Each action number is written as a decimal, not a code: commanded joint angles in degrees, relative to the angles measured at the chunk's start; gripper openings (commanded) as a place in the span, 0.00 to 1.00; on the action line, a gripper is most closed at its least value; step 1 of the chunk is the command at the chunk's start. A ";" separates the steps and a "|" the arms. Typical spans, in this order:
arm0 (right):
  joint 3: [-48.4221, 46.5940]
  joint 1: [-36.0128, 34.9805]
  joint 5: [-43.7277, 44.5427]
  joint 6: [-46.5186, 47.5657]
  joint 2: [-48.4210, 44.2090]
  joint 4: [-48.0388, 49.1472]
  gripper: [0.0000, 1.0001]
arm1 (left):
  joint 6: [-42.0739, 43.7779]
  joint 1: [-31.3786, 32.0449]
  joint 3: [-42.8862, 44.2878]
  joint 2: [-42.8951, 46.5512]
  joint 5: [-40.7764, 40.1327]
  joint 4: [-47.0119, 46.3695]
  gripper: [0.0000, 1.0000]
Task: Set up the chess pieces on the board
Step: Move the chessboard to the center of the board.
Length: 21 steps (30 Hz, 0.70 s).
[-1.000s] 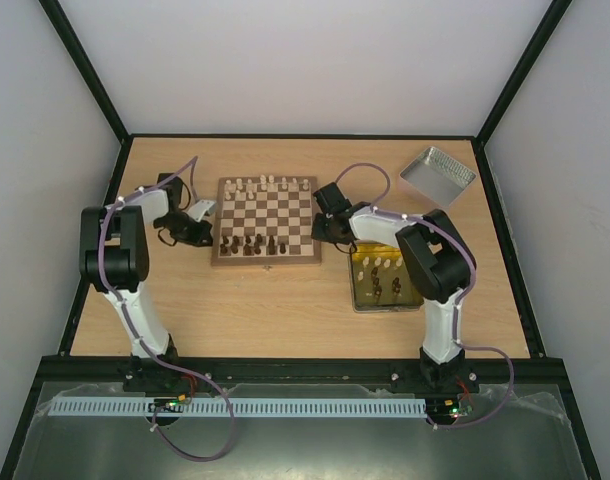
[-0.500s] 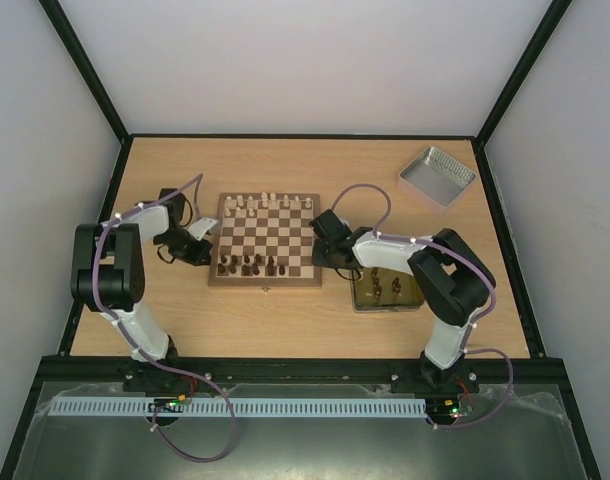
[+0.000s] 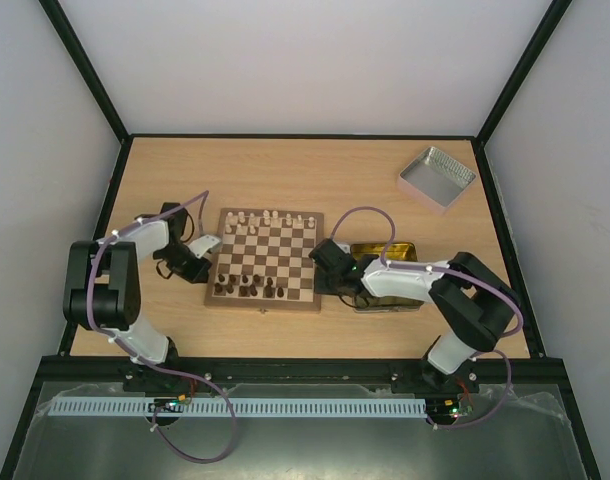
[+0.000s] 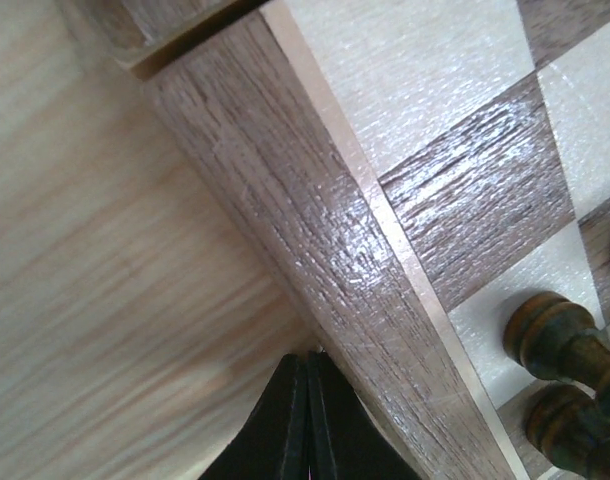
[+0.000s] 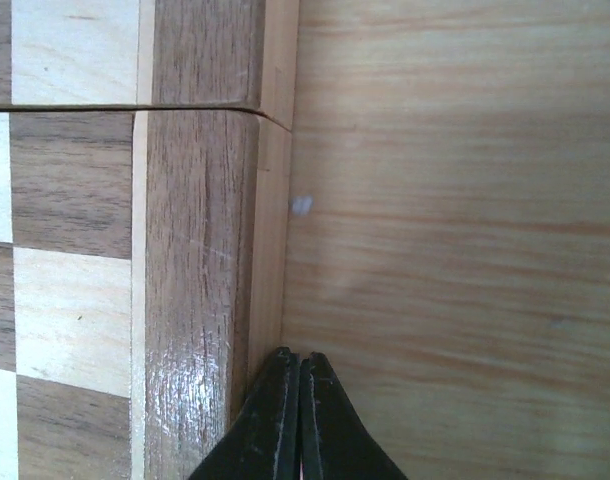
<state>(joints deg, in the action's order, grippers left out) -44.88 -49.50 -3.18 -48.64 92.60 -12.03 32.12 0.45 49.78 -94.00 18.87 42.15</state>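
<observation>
Brown-and-cream checkered board, dark-brown and cream chess pieces, yellow tin, silver lid

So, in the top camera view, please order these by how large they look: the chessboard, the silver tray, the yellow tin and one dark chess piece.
1. chessboard
2. silver tray and yellow tin: unsure, because the right arm hides much of the tin
3. dark chess piece
</observation>
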 commanded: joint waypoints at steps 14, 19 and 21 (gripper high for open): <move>4.61 -5.06 -3.77 -3.61 -7.30 2.80 0.02 | 8.88 1.84 -2.66 3.83 1.21 10.33 0.02; 4.72 -5.20 -3.55 -3.65 -8.57 1.57 0.02 | 10.01 1.84 -4.16 3.46 1.27 10.44 0.02; 4.56 -5.32 -3.23 -3.61 -9.17 0.90 0.02 | 10.47 1.84 -4.48 3.32 0.85 10.41 0.02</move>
<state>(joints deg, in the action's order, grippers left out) -40.10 -53.63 -4.64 -51.57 85.93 -12.97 40.38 1.28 46.72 -90.74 16.23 49.60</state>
